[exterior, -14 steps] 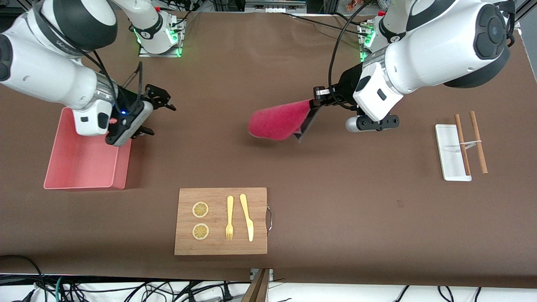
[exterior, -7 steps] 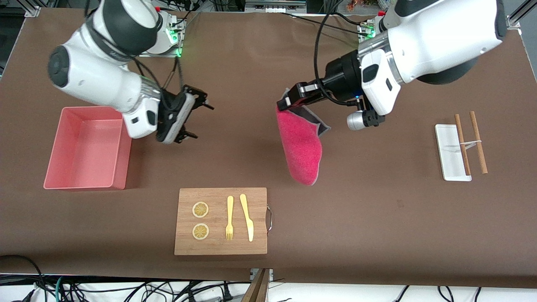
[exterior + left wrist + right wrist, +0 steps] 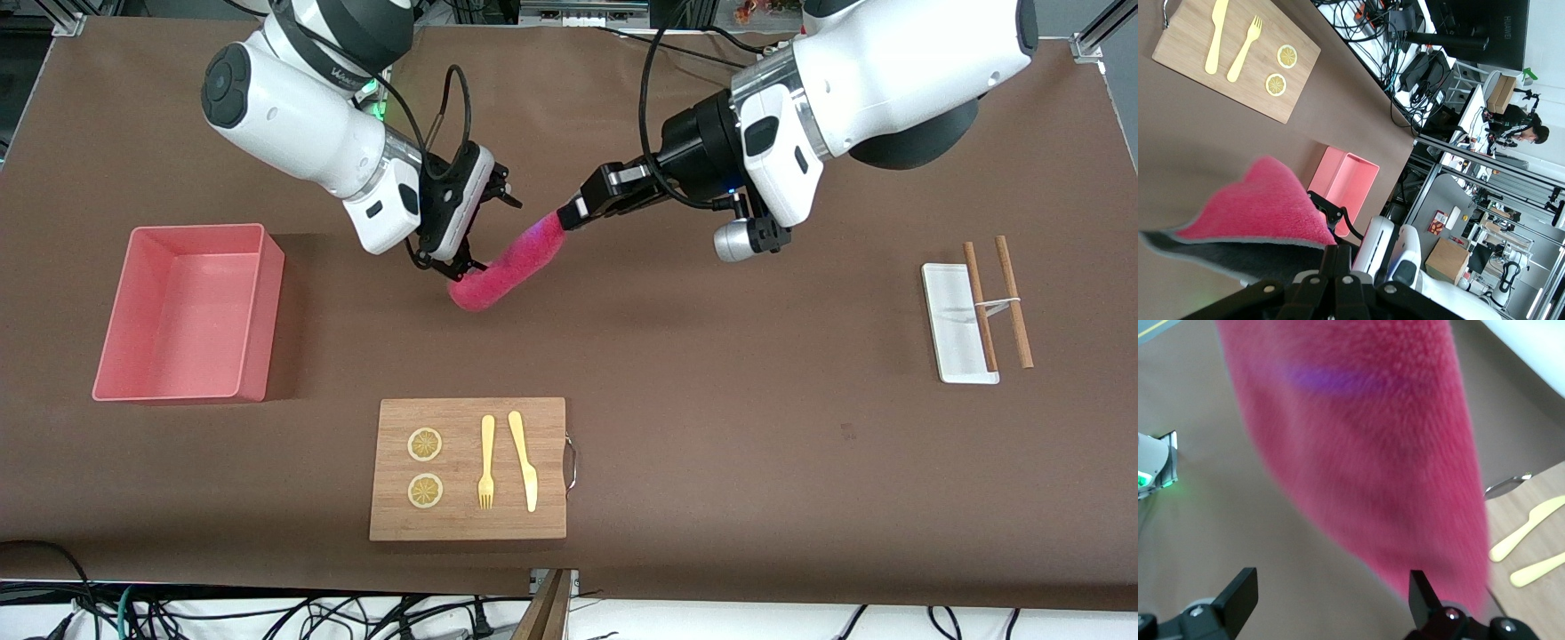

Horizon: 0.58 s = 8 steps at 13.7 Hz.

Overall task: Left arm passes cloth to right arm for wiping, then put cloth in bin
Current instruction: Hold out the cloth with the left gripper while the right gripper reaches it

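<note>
The magenta-pink cloth (image 3: 511, 260) hangs in the air as a long roll over the middle of the table. My left gripper (image 3: 569, 216) is shut on the cloth's upper corner. In the left wrist view the cloth (image 3: 1261, 212) shows its grey underside by the left gripper (image 3: 1342, 257). My right gripper (image 3: 484, 229) is open beside the cloth's lower end, and nothing is pinched. In the right wrist view the cloth (image 3: 1358, 440) fills the space ahead of the right gripper (image 3: 1330, 590), its tip near one finger (image 3: 1421, 587). The pale pink bin (image 3: 196, 229) stands empty at the right arm's end.
A wooden board (image 3: 462, 524) lies near the front camera with a yellow fork (image 3: 486, 462), a knife (image 3: 524, 458) and two lemon slices (image 3: 425, 444). A small white tray (image 3: 956, 324) with brown chopsticks (image 3: 978, 302) lies at the left arm's end.
The left arm has swung the cloth toward the right arm. The right arm has left the bin and come to the cloth's lower end, its gripper still open.
</note>
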Motion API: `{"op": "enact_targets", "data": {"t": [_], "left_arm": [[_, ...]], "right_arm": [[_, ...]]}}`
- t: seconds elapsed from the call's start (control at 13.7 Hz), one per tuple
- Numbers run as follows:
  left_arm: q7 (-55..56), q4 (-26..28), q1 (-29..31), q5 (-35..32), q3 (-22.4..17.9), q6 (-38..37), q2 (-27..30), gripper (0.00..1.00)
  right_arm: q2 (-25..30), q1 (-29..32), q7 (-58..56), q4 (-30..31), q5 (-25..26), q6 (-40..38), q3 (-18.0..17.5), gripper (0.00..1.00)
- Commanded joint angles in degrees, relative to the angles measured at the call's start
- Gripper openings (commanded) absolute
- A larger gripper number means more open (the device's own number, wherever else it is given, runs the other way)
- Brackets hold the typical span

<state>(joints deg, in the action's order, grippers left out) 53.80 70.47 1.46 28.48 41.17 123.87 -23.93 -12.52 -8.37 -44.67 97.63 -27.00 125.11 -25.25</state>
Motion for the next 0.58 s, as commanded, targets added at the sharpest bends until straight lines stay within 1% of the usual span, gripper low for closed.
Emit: {"op": "enact_targets", "data": {"t": [0.0,0.15,0.29,0.51], "left_arm": [[0.43,-0.78,-0.06,0.7,-0.13,0.23,-0.06,0.0],[0.51,-0.69,-0.06,0.61,-0.13,0.23,-0.06,0.0],[0.51,-0.69,-0.06,0.61,-0.13,0.23,-0.06,0.0],[0.43,-0.78,-0.06,0.52,-0.13,0.23,0.03,0.0]], "right_arm": [[-0.4,0.02,-3.84,0.37,1.07,2.41,0.03,1.0],[-0.66,-0.33,-3.94,0.37,2.12,3.99,0.03,1.0],[-1.27,-0.95,-4.02,-0.24,4.84,4.87,0.03,1.0],[-3.73,-1.56,-4.29,-4.36,11.42,6.63,0.03,1.0]]}}
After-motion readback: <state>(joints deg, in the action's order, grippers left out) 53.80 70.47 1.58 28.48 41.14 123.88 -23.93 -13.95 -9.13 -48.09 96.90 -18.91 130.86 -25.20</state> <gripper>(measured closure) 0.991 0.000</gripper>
